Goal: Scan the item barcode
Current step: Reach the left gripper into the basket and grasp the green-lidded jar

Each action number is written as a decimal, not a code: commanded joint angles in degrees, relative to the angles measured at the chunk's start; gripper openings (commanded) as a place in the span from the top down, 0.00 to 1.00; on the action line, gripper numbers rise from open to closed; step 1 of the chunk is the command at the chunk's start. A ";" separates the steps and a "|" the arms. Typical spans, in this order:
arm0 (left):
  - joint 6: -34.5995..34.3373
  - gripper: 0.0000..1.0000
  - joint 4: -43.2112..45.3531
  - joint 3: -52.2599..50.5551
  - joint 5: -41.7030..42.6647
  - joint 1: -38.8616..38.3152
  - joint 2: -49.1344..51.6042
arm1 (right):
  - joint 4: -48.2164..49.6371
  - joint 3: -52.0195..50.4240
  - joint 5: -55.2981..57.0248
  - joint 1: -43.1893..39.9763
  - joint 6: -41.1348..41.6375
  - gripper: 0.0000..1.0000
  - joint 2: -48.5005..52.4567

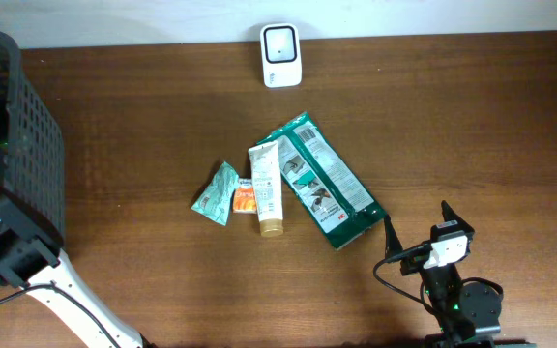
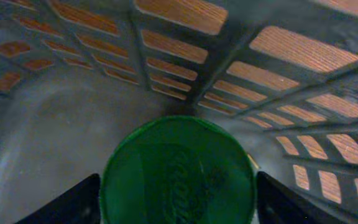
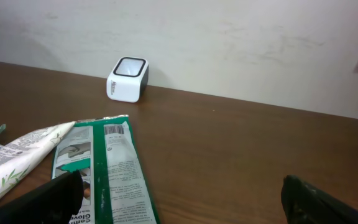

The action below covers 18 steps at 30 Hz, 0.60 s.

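Since the left claw [image 2: 178, 182] is down inside the basket [image 1: 29, 145], the relation that matters is claw-to-tub: a green round tub [image 2: 179, 158] sits dead centre between its fingers [image 2: 73, 202], seen top-on, on the basket floor.

- Left claw: fingers straddle the tub on both sides. I can't tell whether they press it or just stand beside it.
- No long axis to align to, since it reads as a plain disc from above. My guess is the barcode is on the side wall or underside, so it will need tilting toward the scanner.
- The scanner [image 1: 281, 43] is at the far edge of the table [image 1: 472, 87], well apart from the basket and off to the left arm's right.
- Right claw [image 3: 180, 182]: wide open and empty, well above the table. It is the nearer arm to the green pouch [image 3: 107, 168], which runs lengthwise away from it toward the scanner, printed barcode [image 3: 112, 130] facing up, with a tube [image 1: 267, 186] just beside it.

Hidden:
- The basket wall blocks the left claw and the tub in the overhead view.
- The tub's lower rim is cut off in the wrist view, its embossed lettering is unreadable, and no barcode shows on it.
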 commanded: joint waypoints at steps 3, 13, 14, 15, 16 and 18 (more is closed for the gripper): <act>-0.33 0.26 1.18 0.24 -4.15 0.15 2.45 | -0.07 -0.42 0.13 0.28 0.46 0.02 -0.39; -4.87 0.49 -2.01 1.36 -3.74 0.31 1.75 | -0.07 -0.42 0.13 0.28 0.46 0.02 -0.39; -4.92 0.49 -3.61 2.40 -3.74 0.37 0.81 | -0.07 -0.42 0.13 0.28 0.46 0.02 -0.39; -5.51 0.49 -4.66 3.13 -3.76 0.37 -0.20 | -0.07 -0.42 0.13 0.28 0.46 0.02 -0.39; -6.40 0.49 -5.97 4.07 -3.74 0.37 -1.77 | -0.07 -0.42 0.13 0.28 0.46 0.02 -0.39; -6.91 0.48 -8.17 6.10 -3.74 0.37 -5.18 | -0.07 -0.42 0.13 0.28 0.46 0.02 -0.39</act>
